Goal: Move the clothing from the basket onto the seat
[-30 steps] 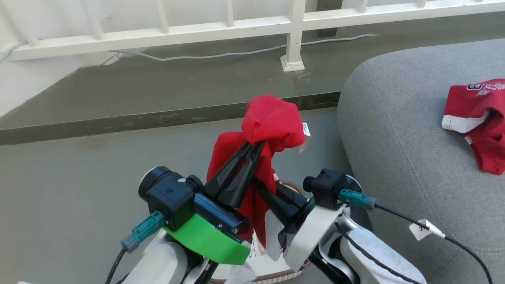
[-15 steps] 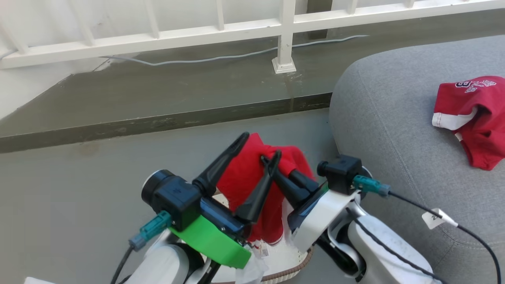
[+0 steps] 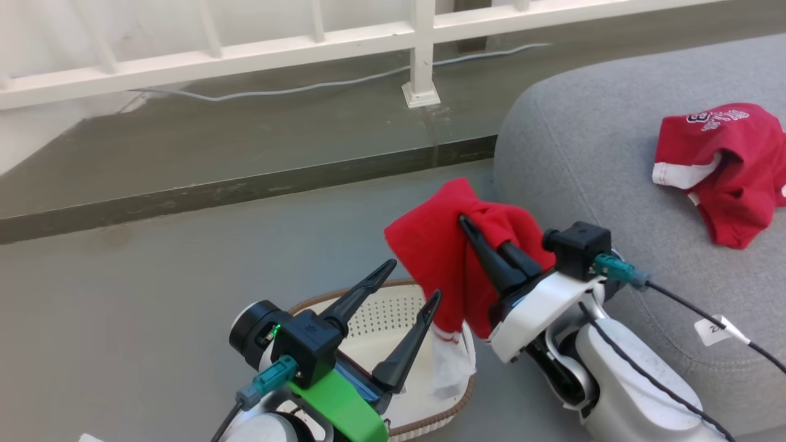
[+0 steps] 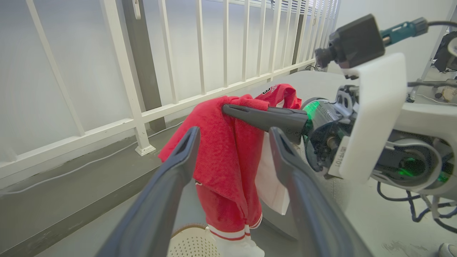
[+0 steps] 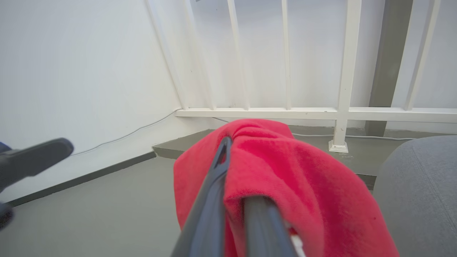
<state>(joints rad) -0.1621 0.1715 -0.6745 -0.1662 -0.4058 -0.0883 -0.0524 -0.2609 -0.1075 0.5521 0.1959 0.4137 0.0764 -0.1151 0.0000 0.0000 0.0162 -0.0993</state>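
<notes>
"Where is the red soft garment [image 3: 442, 258] with white cuffs?"

"Pinched in the right gripper [image 3: 465, 222]. It hangs over the cream holey plastic basket [image 3: 374, 319], just left of the big grey cloth seat [image 3: 571, 159]. The left gripper [image 3: 415, 279] is spread wide, holding nothing."

"What could go wrong?"

"The pinch might slip, so it falls short of the seat."

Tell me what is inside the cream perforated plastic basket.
The basket shows a bare perforated floor. The white end of the red fabric garment, pinched in the right gripper, dangles at its right side. The open left gripper hides the near part.
</notes>
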